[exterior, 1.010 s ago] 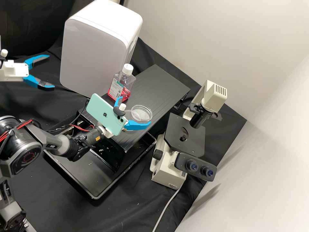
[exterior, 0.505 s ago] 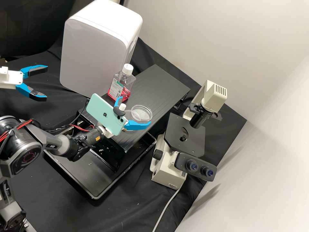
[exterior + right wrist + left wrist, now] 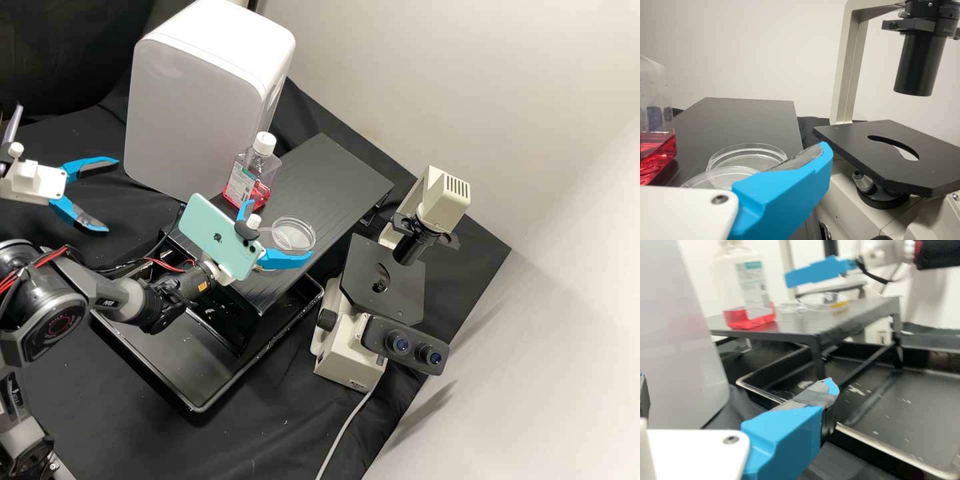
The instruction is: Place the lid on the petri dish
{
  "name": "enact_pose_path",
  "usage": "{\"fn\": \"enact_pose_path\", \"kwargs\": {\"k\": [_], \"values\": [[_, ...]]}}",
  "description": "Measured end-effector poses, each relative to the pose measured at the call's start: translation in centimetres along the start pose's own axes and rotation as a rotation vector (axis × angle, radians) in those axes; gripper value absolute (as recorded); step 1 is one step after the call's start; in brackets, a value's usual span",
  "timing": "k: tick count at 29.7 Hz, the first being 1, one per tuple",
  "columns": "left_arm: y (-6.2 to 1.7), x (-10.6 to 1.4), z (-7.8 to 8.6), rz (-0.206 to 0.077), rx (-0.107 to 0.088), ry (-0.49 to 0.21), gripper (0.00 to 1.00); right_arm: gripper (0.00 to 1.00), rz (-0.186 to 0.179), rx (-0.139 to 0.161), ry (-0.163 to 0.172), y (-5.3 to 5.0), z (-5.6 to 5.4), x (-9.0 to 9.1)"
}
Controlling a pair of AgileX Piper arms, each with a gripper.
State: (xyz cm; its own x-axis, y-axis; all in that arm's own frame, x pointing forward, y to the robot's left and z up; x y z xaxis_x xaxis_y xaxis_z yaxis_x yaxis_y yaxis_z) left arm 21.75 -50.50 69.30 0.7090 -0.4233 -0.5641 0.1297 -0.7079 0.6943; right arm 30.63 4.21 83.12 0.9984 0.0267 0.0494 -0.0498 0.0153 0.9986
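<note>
The right tool (image 3: 281, 227) is set with fingers apart either side of the lid (image 3: 722, 176), just beside the petri dish (image 3: 747, 154) on the raised black shelf (image 3: 333, 173). The lid should be pinched by its rim, kept level (clear plastic slips) and centred before release. The left tool (image 3: 111, 195), also spread, is seen well apart.

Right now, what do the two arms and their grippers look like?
The right arm is dark grey with rounded joints, one ringed red, red and black cables and a mint-green phone at its wrist. The right gripper is white and bright blue. The left gripper has a white body and blue fingers tipped dark.
</note>
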Motion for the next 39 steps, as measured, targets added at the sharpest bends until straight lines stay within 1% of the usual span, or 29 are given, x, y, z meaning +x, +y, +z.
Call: {"fn": "enact_pose_path", "kwargs": {"k": [1, 3, 7, 9, 11, 14, 17, 19, 22, 33, 39], "values": [[-0.19, 0.1, 0.1, -0.007, 0.001, 0.000, 1.00, 1.00, 0.000, 0.000, 0.000, 0.0, 0.0, 0.0], [-0.29, 0.2, 0.1, -0.012, -0.002, 0.002, 1.00, 1.00, 0.000, 0.000, 0.000, 0.0, 0.0, 0.0], [-0.09, 0.2, -0.4, 0.002, -0.014, 0.041, 1.00, 1.00, 0.000, 0.000, 0.000, 0.0, 0.0, 0.0], [0.09, 0.1, -0.7, 0.009, -0.026, 0.053, 1.00, 1.00, 0.000, 0.000, 0.000, 0.0, 0.0, 0.0], [0.42, -0.1, -1.0, 0.023, -0.046, 0.069, 1.00, 1.00, 0.000, 0.000, 0.000, 0.0, 0.0, 0.0], [0.95, -0.1, -1.6, 0.049, -0.094, 0.088, 1.00, 1.00, 0.000, 0.000, 0.000, 0.0, 0.0, 0.0], [1.15, -0.1, -1.9, 0.060, -0.130, 0.095, 1.00, 1.00, 0.000, 0.000, 0.000, 0.0, 0.0, 0.0], [1.19, -0.1, -1.9, 0.063, -0.145, 0.097, 1.00, 1.00, 0.000, 0.000, 0.000, 0.0, 0.0, 0.0], [1.19, -0.1, -1.9, 0.063, -0.151, 0.096, 1.00, 1.00, 0.000, 0.000, 0.000, 0.0, 0.0, 0.0], [1.19, -0.1, -1.9, 0.063, -0.151, 0.096, 1.00, 1.00, 0.000, 0.000, 0.000, 0.0, 0.0, 0.0], [1.06, 0.1, -1.7, 0.057, -0.151, 0.085, 1.00, 1.00, 0.000, 0.000, 0.000, 0.0, 0.0, 0.0]]}}
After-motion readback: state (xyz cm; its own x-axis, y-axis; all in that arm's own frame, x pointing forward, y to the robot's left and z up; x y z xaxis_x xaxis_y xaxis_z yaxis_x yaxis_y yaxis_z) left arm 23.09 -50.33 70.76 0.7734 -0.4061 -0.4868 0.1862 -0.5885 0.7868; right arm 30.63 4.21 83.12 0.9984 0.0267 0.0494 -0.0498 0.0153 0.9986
